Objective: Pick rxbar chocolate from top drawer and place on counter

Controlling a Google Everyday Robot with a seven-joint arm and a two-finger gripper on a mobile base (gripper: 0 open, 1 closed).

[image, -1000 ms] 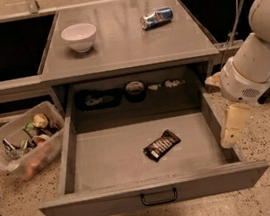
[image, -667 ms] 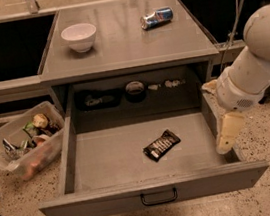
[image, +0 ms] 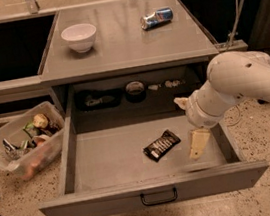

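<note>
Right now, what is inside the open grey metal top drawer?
One black rectangular snack-bar wrapper with white lettering lies flat in the drawer; the gripper hangs just right of it. The white arm covers the right rear corner.

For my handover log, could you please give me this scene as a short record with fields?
drawer: top drawer, pulled open
target: rxbar chocolate, flat on the drawer floor, right of centre
gripper: gripper over the drawer's right side, beside the bar, not touching it
counter: counter holds a white bowl at left, a crushed soda can at right
floor: plastic bin of odds and ends, left of the drawer
status: bar not yet picked
</note>
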